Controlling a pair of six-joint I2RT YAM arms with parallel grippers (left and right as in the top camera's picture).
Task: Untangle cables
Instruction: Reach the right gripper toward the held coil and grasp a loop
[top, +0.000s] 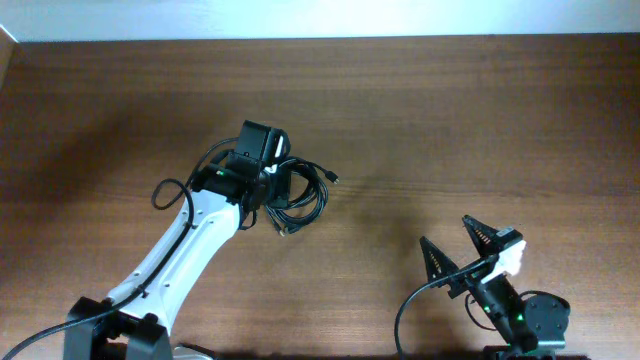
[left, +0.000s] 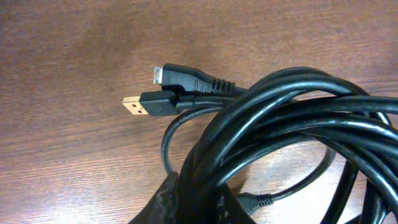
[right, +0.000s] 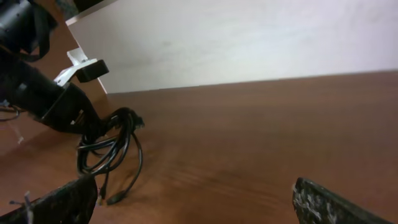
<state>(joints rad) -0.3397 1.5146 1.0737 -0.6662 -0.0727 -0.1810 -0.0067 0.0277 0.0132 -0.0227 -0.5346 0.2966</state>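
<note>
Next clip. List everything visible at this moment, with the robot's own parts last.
cables: one tangled bundle, cord count unclear, black, near the table's middle, hanging from the left gripper
plugs: at least three, black, two of them side by side, one gold-tipped and one silver-tipped, sticking out of the bundle
table: one, brown wood, under everything
wall: one, white, beyond the table's far edge
left gripper: one, black, shut on the cables
right gripper: one, black, open, holding nothing, near the table's front right
</note>
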